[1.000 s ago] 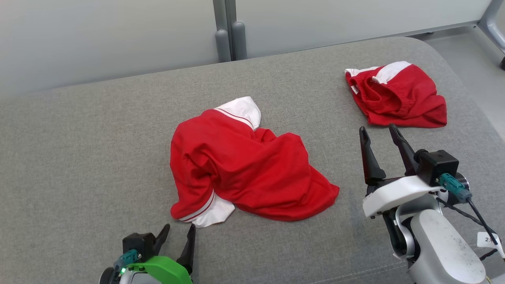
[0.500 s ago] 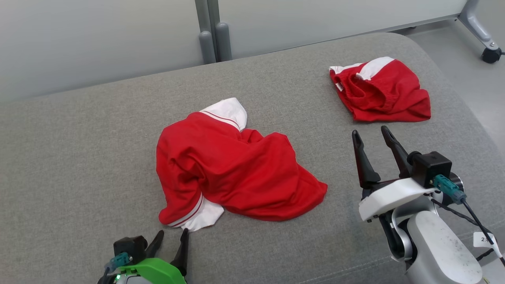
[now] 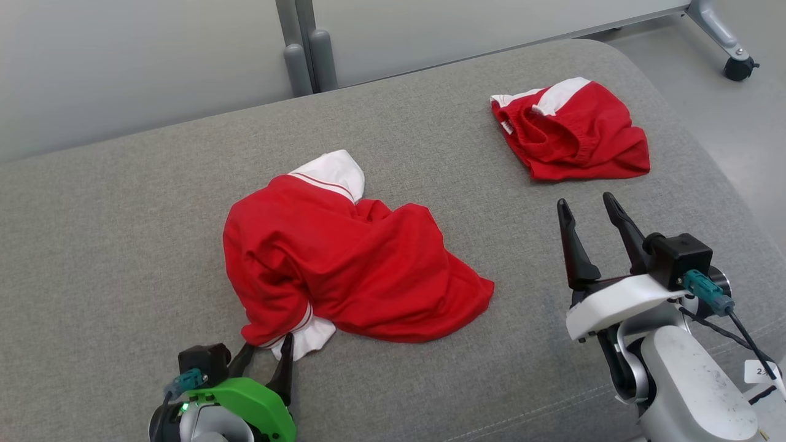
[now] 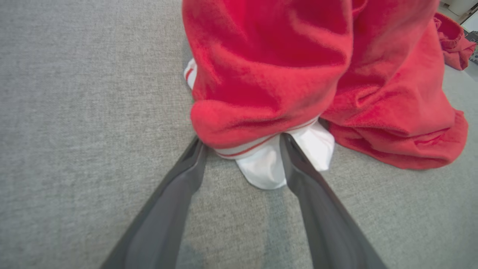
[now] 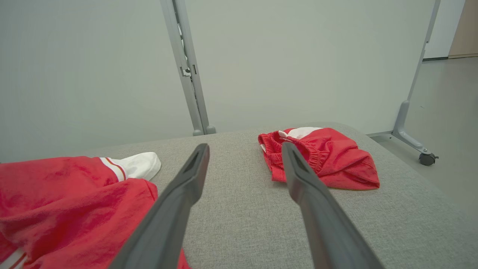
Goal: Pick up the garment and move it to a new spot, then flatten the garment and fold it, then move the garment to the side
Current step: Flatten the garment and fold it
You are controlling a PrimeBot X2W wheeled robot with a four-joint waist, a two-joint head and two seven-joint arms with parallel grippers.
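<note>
The left gripper (image 4: 242,144) stands wide open with nothing clamped. Its 2 dark fingers (image 4: 175,198) straddle the white, red-striped sleeve cuff (image 4: 267,166) at the near edge of the crumpled red jersey (image 3: 344,270). The left wrist view shows the cuff lying between the tips, with the right-hand finger against the white cloth. In the head view the tips merely meet the hem, above a green wrist cover (image 3: 245,405).

The jersey lies in a heap at the middle of the grey upholstered bench (image 3: 123,245), its other white sleeve (image 3: 331,172) poking out on the far side.

The right gripper (image 3: 586,200) is also fully spread and empty. It hovers over bare fabric, well apart from the jersey and near a pair of red shorts (image 3: 571,132) at the bench's far right.

The right wrist view shows the shorts' gathered elastic waistband, a grey partition post (image 5: 190,74) and a castered foot (image 5: 425,158).

A white tag (image 3: 761,371) on the right arm's cable starts with "2"; the rest is cut off. The shorts' waistband label (image 3: 507,127) is too small to read.
</note>
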